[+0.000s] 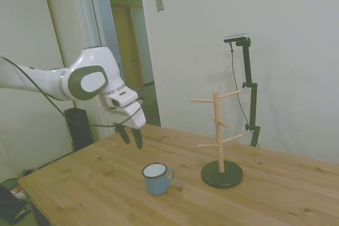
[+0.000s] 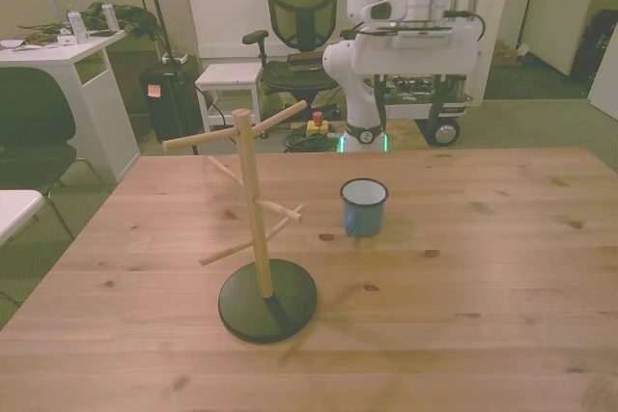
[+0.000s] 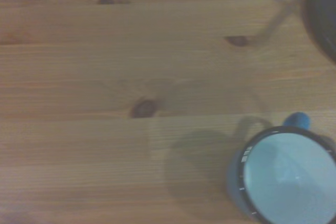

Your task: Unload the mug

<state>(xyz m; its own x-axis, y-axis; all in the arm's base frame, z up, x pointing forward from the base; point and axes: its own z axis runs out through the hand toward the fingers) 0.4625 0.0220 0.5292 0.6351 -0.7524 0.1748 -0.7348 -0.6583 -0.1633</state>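
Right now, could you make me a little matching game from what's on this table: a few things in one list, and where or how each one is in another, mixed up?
Things:
1. mug
2. peg rack
3. tool
4. table

States:
A. raised in the air, fingers apart, holding nothing
B. wooden surface under everything
C. upright on the table, empty, handle toward the rack
D. standing on a dark round base, nothing hung on it

Pairs: 1-C, 2-D, 3-A, 4-B

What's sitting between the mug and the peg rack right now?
Nothing: bare table between the mug and the peg rack, clearest in the front view.
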